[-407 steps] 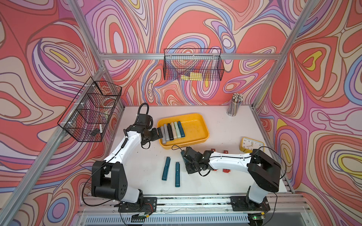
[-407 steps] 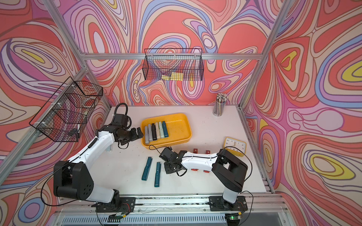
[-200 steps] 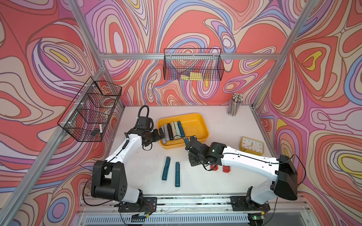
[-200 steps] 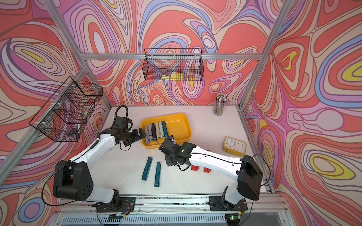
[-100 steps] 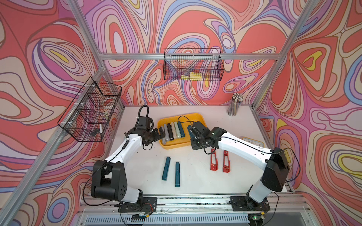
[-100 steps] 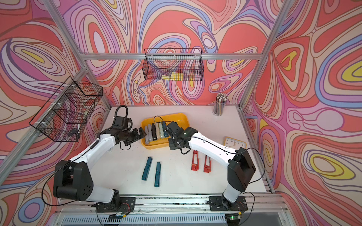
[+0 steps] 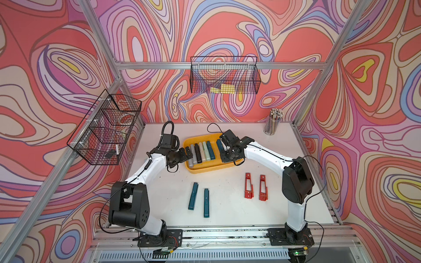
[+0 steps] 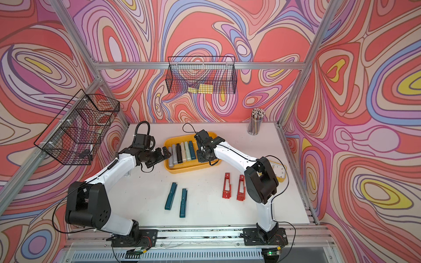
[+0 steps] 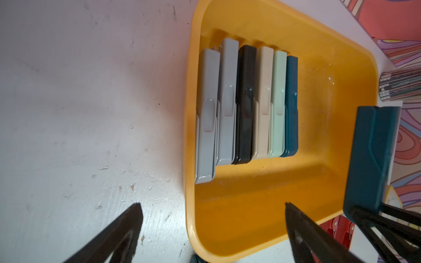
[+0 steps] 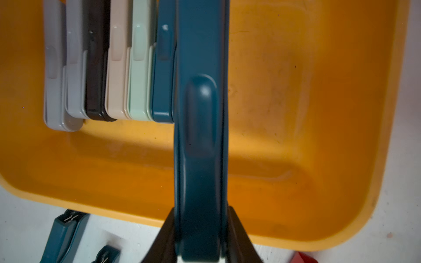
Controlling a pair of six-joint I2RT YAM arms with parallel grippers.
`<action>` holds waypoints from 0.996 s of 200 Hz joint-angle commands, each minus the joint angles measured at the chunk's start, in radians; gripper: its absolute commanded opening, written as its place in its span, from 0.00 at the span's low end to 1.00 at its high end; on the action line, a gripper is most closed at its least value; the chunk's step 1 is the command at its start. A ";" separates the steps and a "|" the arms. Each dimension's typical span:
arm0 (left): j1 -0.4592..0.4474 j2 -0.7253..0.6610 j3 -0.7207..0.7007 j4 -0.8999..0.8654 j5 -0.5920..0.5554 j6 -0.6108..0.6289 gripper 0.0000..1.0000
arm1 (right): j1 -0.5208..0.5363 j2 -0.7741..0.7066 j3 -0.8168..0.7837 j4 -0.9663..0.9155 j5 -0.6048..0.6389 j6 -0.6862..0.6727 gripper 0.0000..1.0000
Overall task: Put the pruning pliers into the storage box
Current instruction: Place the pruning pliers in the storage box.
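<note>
Swinging up off the worktop (image 7: 227, 211) within the last two seconds, the right claw (image 10: 200, 230) now hangs over the storage box (image 7: 211, 169). It is clenched on a teal pruning pliers (image 10: 200, 109) that juts out ahead of its fingers. Two seconds ago this claw was low on the worktop in front of the box; a second ago it was lifting with the bar.

The row of six pliers (image 9: 246, 102) lies in the box just to one side of the carried bar, with its own teal one nearest. On the other side of the claw the box floor is bare. A shadow on the floor under the bar suggests it is not yet set down, though contact cannot be ruled out.

The left claw (image 9: 211, 205) has stayed at the box's end by the grey bars, spread wide and gripping nothing, with the row ahead of it.

For the task, the seventh tool is as good as delivered and needs only lowering beside the row and letting go. Four remain on the worktop, well behind the right claw towards the arm bases: two teal pliers (image 7: 193, 195) and two red slotted pliers (image 7: 248, 185), the red pair now uncovered by the arm
</note>
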 commanded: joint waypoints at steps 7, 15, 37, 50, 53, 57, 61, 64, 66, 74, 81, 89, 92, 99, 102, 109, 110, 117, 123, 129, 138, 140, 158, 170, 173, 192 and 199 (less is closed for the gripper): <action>0.009 0.024 0.027 0.017 0.006 -0.009 0.99 | -0.025 0.028 0.036 0.059 -0.024 -0.030 0.00; 0.009 0.028 0.024 0.020 0.007 -0.010 0.99 | -0.029 0.037 0.037 0.070 -0.024 -0.035 0.00; 0.008 0.030 0.013 0.033 0.008 -0.019 0.99 | -0.037 0.066 0.042 0.093 -0.019 -0.050 0.00; 0.009 0.028 0.012 0.036 0.005 -0.021 0.99 | -0.042 0.080 0.043 0.116 -0.018 -0.062 0.00; 0.009 0.028 0.012 0.036 0.006 -0.021 0.99 | -0.042 0.083 0.043 0.120 -0.018 -0.064 0.00; 0.009 0.029 0.011 0.035 0.005 -0.020 0.99 | -0.042 0.085 0.043 0.128 -0.019 -0.067 0.00; 0.009 0.030 0.012 0.035 0.004 -0.019 0.99 | -0.045 0.089 0.040 0.139 -0.018 -0.070 0.00; 0.009 0.029 0.012 0.033 0.003 -0.019 0.99 | -0.044 0.089 0.037 0.150 -0.019 -0.073 0.00; 0.009 0.030 0.013 0.034 0.003 -0.018 0.99 | -0.044 0.092 0.035 0.154 -0.020 -0.073 0.00; 0.009 0.030 0.012 0.032 0.000 -0.018 0.99 | -0.046 0.100 0.039 0.164 -0.022 -0.074 0.00; 0.009 0.029 0.012 0.032 0.000 -0.016 0.99 | -0.048 0.112 0.048 0.164 -0.024 -0.076 0.00; 0.009 0.030 0.011 0.031 -0.001 -0.015 0.99 | -0.048 0.125 0.058 0.166 -0.024 -0.077 0.00; 0.009 0.031 0.011 0.031 -0.002 -0.015 0.99 | -0.048 0.131 0.062 0.164 -0.023 -0.078 0.00; 0.009 0.031 0.009 0.031 -0.004 -0.015 0.99 | -0.050 0.142 0.073 0.160 -0.024 -0.079 0.00; 0.009 0.032 0.009 0.031 -0.004 -0.015 0.99 | -0.049 0.145 0.076 0.159 -0.023 -0.079 0.00; 0.009 0.032 0.010 0.032 -0.002 -0.015 0.99 | -0.050 0.154 0.082 0.161 -0.024 -0.079 0.00; 0.009 0.032 0.009 0.032 -0.001 -0.015 0.99 | -0.050 0.154 0.082 0.161 -0.025 -0.079 0.00; 0.009 0.034 0.008 0.031 0.000 -0.014 0.99 | -0.050 0.160 0.083 0.164 -0.025 -0.079 0.00; 0.008 0.035 0.008 0.031 0.003 -0.014 0.99 | -0.050 0.165 0.087 0.161 -0.028 -0.078 0.00; 0.009 0.036 0.007 0.033 0.005 -0.015 0.99 | -0.049 0.172 0.094 0.157 -0.030 -0.077 0.00; 0.009 0.035 0.002 0.039 0.009 -0.016 0.99 | -0.050 0.179 0.102 0.148 -0.035 -0.076 0.00; 0.008 0.034 0.001 0.041 0.009 -0.016 0.99 | -0.049 0.180 0.104 0.147 -0.036 -0.075 0.00; 0.009 0.031 -0.013 0.056 0.011 -0.024 0.99 | -0.049 0.192 0.106 0.143 -0.032 -0.068 0.00; 0.009 0.028 -0.020 0.061 0.004 -0.027 0.99 | -0.050 0.202 0.106 0.146 -0.029 -0.063 0.00; 0.009 0.028 -0.021 0.064 0.003 -0.027 0.99 | -0.050 0.204 0.107 0.144 -0.029 -0.062 0.00; 0.009 0.034 -0.023 0.065 0.007 -0.028 0.99 | -0.049 0.224 0.123 0.143 -0.029 -0.049 0.00; 0.009 0.035 -0.022 0.068 0.012 -0.028 0.99 | -0.049 0.231 0.126 0.143 -0.031 -0.047 0.00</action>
